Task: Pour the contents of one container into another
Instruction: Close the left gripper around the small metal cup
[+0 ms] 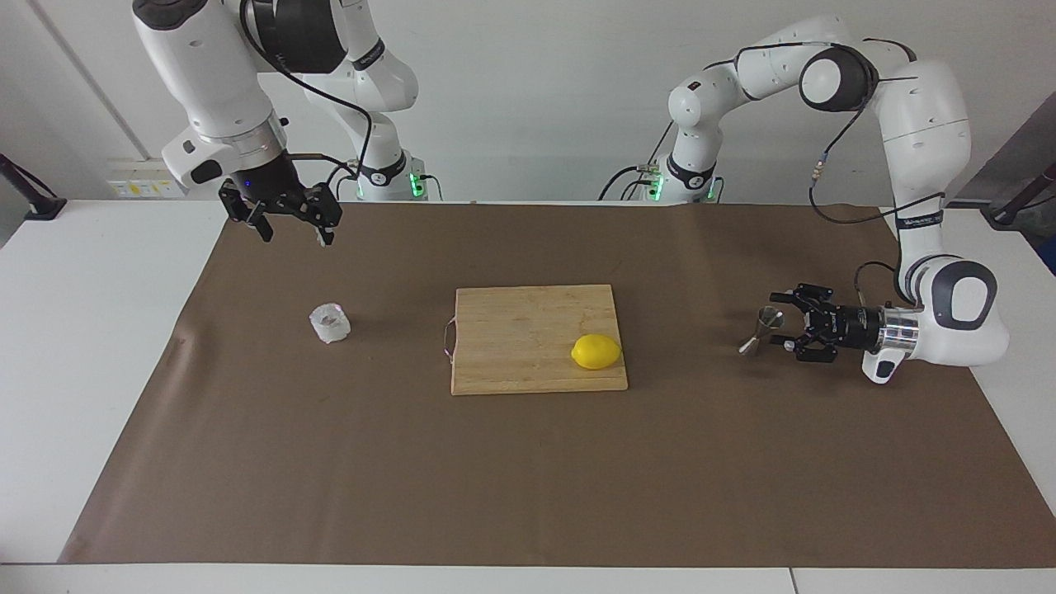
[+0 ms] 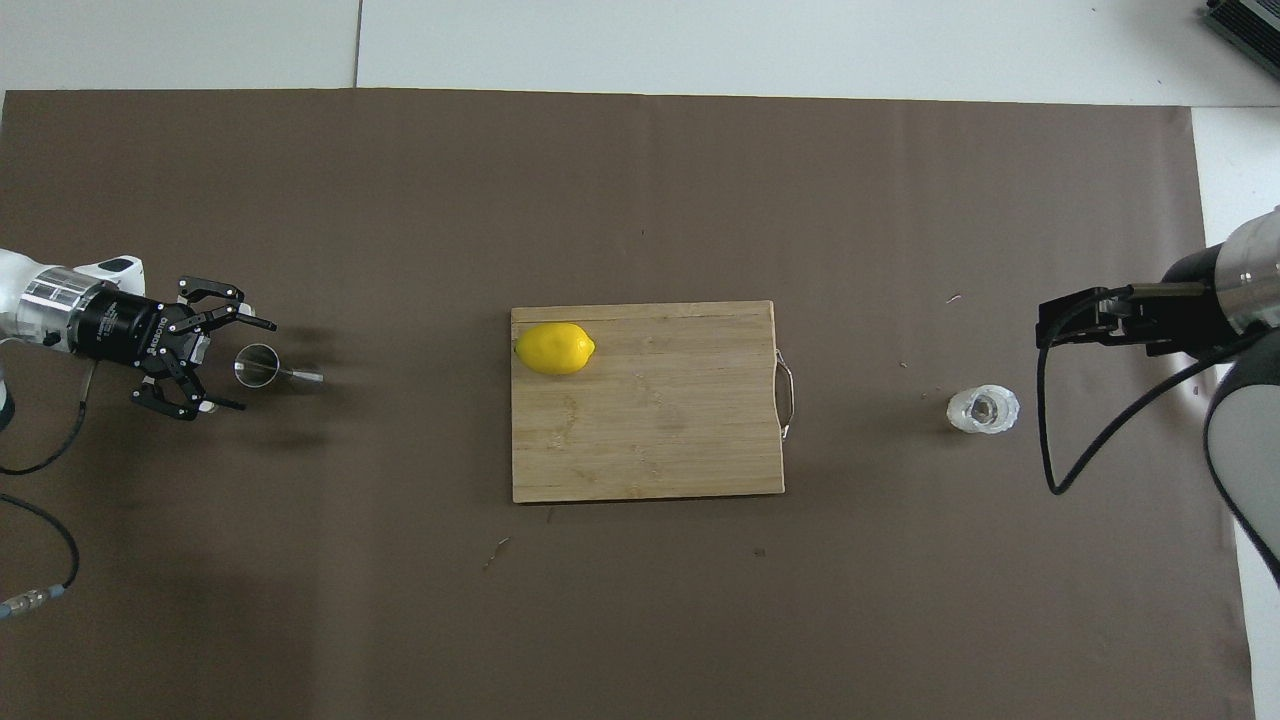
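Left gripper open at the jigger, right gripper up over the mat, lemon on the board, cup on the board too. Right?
Not quite: the cup stands on the brown mat, beside the board, toward the right arm's end, as the facing view shows. The rest holds: left gripper, jigger, right gripper, lemon.

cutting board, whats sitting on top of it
Only a yellow lemon lies on the wooden cutting board, at the corner toward the left arm's end of the table and farther from the robots. What is under the lemon and the board is covered.

Left claw (image 2: 245, 365) spread around steel jigger (image 2: 262, 366).
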